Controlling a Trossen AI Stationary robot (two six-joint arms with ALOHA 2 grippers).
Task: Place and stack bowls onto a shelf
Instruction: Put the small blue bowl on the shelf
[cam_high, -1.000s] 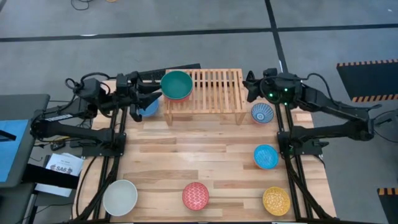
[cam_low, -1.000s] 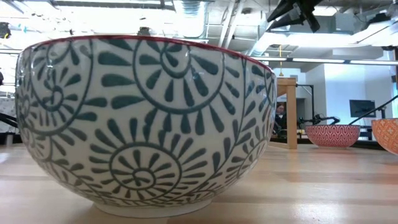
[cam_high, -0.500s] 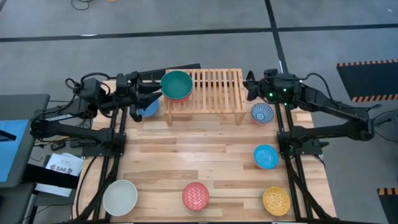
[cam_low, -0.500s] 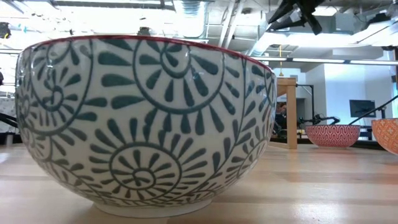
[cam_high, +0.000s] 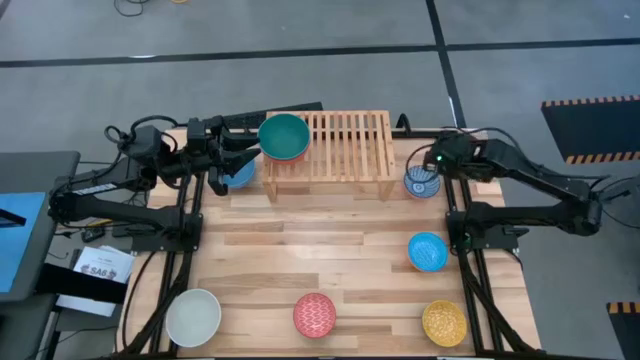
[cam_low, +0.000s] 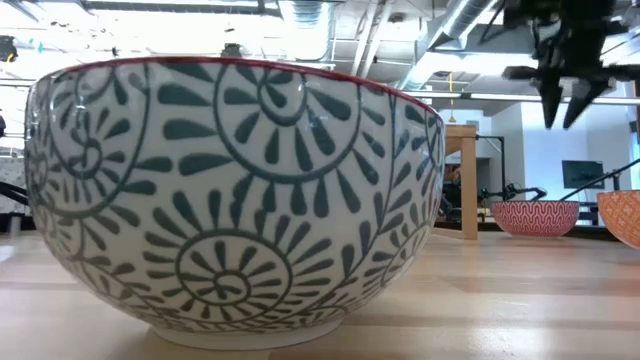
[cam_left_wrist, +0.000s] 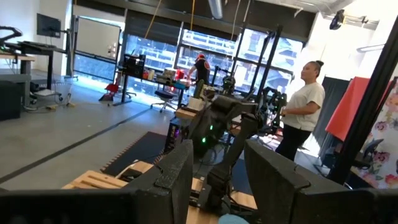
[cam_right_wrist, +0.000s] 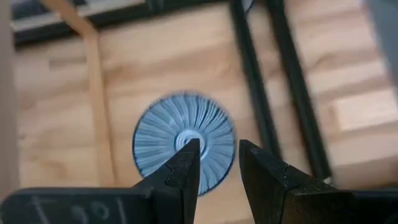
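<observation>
A teal bowl (cam_high: 285, 135) sits nested in a red bowl on the left end of the light-wood slatted shelf (cam_high: 345, 145). A blue-white patterned bowl (cam_high: 421, 186) rests on the tabletop just right of the shelf. My right gripper (cam_high: 424, 170) hangs open above it, fingers pointing down (cam_right_wrist: 217, 168), clear of the bowl (cam_right_wrist: 183, 140); it also shows in the low view (cam_low: 565, 105). A plain blue bowl (cam_high: 240, 177) rests left of the shelf. My left gripper (cam_high: 236, 158) is open and level (cam_left_wrist: 217, 180) well above it.
On the tabletop stand a light blue bowl (cam_high: 427, 251), a yellow patterned bowl (cam_high: 444, 322), a red patterned bowl (cam_high: 314, 314) and a white bowl (cam_high: 193, 316). A dark-patterned, red-rimmed bowl (cam_low: 230, 200) fills the low view. A person (cam_left_wrist: 305, 112) stands beyond the table.
My right gripper has swung from beside the shelf's far right corner toward the table's near edge and has tipped from level to pointing down, over the blue-white bowl. The bowls have stayed in place.
</observation>
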